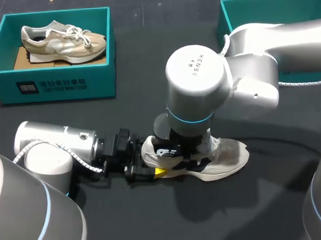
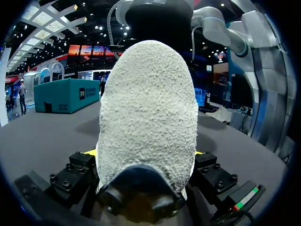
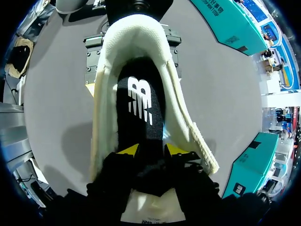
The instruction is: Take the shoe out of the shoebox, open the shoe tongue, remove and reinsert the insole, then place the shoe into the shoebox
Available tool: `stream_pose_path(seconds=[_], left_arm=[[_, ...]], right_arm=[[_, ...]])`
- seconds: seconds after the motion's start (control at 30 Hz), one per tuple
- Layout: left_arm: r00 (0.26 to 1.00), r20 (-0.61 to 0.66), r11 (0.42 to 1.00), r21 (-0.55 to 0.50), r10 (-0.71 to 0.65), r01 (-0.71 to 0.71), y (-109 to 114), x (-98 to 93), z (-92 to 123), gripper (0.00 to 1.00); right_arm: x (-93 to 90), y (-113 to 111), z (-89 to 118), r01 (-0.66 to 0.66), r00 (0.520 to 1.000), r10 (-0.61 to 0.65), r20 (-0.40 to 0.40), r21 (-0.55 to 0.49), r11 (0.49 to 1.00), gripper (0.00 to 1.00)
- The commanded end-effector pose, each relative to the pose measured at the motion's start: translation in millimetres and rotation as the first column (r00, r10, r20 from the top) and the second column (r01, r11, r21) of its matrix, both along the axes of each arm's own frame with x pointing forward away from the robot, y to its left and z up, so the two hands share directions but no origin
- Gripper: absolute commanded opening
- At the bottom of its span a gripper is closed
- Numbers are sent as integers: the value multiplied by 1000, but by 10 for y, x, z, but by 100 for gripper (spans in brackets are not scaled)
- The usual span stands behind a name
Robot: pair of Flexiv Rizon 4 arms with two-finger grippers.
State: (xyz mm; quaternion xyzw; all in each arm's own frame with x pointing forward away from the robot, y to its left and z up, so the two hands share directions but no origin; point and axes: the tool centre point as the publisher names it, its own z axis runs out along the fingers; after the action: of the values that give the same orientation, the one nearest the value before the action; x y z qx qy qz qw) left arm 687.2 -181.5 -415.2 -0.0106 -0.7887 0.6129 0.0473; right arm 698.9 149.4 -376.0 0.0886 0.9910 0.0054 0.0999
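Black logo-printed insole [image 3: 141, 101] pinched in my right gripper [image 3: 151, 150]; left gripper [image 2: 145, 153] clamps cream knit shoe [image 2: 148, 94] at heel. Slide insole straight, keep heel pinned.

A dark grey, matte worktop [image 1: 155, 217] fills the head view from edge to edge. Its surface is plain and even, and soft, blurred shadows lie across it.

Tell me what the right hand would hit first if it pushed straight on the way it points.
The right hand points down into the shoe, gripping the black insole. Straight on, it would press that insole into the shoe's floor first, though depth is unclear.
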Motion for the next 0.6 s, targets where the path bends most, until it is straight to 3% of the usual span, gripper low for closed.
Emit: stream_pose_path(seconds=[0.03,0.33,0.6], left_arm=[[1000,0,1000,1,0,0,-3,19,-20,0],[1000,0,1000,1,0,0,-3,19,-20,0],[1000,0,1000,1,0,0,-3,19,-20,0]], right_arm=[[77,-30,-56,-10,1000,10,-22,12,1000,38],[184,-17,-184,-53,992,58,-114,45,998,43],[63,-16,-307,-56,979,70,-192,79,995,41]])
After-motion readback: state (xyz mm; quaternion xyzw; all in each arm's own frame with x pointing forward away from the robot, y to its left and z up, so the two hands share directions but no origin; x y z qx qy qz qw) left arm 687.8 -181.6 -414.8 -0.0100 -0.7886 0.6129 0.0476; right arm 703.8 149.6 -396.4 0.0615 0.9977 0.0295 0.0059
